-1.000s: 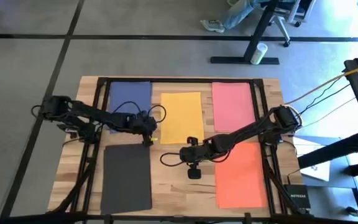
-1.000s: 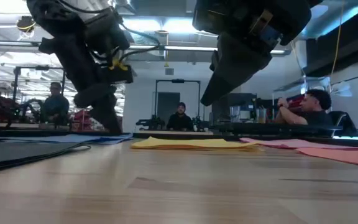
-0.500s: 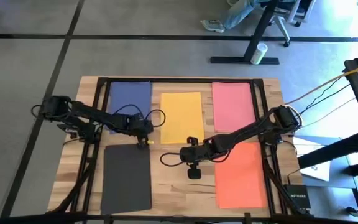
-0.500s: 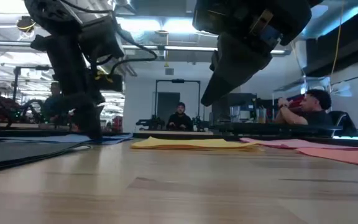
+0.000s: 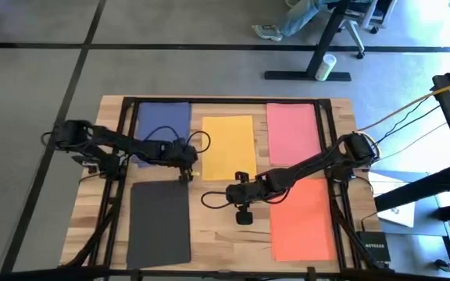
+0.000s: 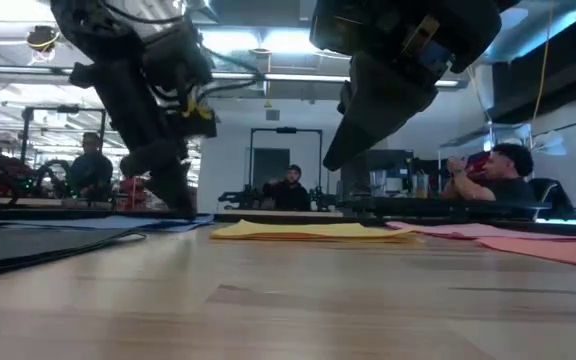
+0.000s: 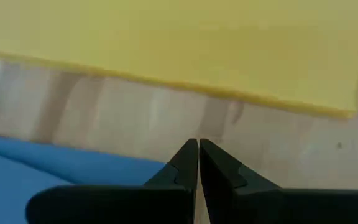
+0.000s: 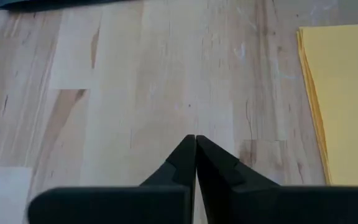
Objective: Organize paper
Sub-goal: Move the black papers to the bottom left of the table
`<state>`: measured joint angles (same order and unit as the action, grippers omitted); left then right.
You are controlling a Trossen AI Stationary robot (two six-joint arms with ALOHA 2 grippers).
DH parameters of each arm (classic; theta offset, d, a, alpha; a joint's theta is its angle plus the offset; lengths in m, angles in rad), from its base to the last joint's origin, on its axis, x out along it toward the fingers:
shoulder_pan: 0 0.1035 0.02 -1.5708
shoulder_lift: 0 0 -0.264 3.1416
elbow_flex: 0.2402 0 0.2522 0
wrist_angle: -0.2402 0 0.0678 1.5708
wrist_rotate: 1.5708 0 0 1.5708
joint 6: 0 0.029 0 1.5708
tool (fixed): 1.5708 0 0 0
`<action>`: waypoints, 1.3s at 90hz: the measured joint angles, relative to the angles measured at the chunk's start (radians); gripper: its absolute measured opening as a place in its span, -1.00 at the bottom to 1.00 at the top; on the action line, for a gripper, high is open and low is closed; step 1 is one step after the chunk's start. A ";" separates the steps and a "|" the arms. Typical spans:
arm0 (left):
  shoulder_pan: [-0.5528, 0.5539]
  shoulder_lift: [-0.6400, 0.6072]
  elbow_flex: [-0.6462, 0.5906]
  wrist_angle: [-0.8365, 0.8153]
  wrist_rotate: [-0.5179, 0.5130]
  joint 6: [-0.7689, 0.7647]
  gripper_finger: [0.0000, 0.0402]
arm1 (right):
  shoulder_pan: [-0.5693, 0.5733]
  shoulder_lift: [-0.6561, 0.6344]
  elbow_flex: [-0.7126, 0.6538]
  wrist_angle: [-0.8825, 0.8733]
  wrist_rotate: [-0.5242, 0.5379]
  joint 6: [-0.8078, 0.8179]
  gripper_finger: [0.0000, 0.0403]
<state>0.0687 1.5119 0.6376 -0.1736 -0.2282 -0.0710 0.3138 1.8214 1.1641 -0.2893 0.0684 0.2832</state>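
Five sheets of paper lie flat on the wooden table: blue (image 5: 161, 125) at the far left, yellow (image 5: 227, 147) in the far middle, pink (image 5: 294, 133) at the far right, dark grey (image 5: 160, 222) at the near left, orange (image 5: 303, 220) at the near right. My left gripper (image 5: 184, 175) is shut, its tips low at the blue sheet's near right corner (image 7: 129, 169), with the yellow sheet's edge (image 7: 185, 90) just beyond. My right gripper (image 5: 230, 195) is shut and hangs above bare wood (image 8: 166, 87) between the yellow and dark grey sheets. My left gripper comes down slanting onto the near right corner of the blue sheet (image 6: 168, 222), fingers shut. Whether the tips (image 6: 183, 204) touch the paper or the wood beside it, I cannot tell. My right gripper touches nothing.
Bare wood (image 5: 229, 242) lies between the dark grey and orange sheets. Black frame rails (image 5: 123, 140) run along the table's sides. A black box (image 5: 377, 248) sits at the near right corner. People (image 6: 290, 188) sit in the room beyond.
My left gripper swung toward the table's left and near edge and stood more upright, then came back toward the right and tipped again, ending where it began. It stayed shut. The right arm kept still.
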 joint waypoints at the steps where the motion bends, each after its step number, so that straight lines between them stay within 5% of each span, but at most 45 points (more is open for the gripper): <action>1: -0.001 0.004 0.000 0.001 0.003 0.000 -1.00 | 0.000 0.000 0.000 0.000 0.000 0.000 -1.00; 117: -0.110 -0.006 0.020 -0.223 -0.031 -0.107 -1.00 | 0.000 0.000 0.000 0.000 -0.004 0.000 -1.00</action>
<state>-0.0414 1.5055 0.6571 -0.3969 -0.2588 -0.1779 0.3138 1.8214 1.1637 -0.2897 0.0643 0.2832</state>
